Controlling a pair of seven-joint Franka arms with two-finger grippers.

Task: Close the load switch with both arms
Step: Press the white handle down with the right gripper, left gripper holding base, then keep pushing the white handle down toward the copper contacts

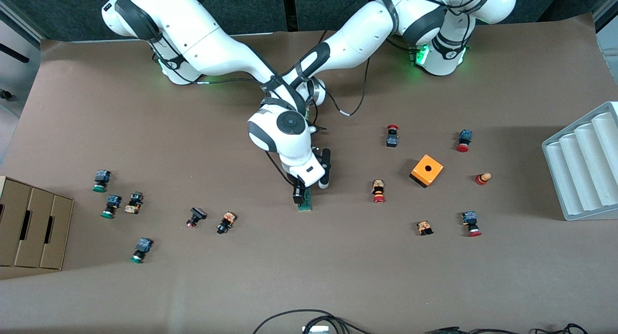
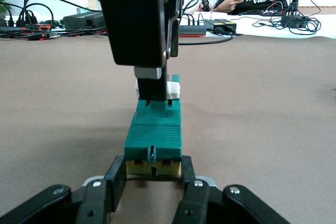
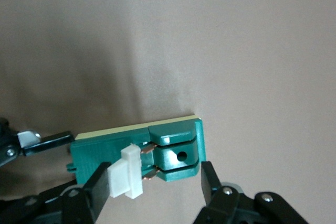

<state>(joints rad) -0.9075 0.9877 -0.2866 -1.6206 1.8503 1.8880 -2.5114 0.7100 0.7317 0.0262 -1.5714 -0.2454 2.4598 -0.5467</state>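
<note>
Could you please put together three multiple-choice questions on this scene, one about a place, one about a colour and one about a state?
1. What lies between the load switch and the orange box?
A. a red-capped push button
B. the cardboard organiser
C. the white tray

2. What colour is the switch's handle?
A. red
B. white
C. orange

3. What is the left gripper doing?
A. hanging open above the table
B. holding a push button
C. clamping one end of the switch body

Answers: 1 A, the red-capped push button lies between them. 2 B, the right wrist view shows it white, with the right gripper straddling that end. 3 C, its fingers press the switch's end from both sides.
</note>
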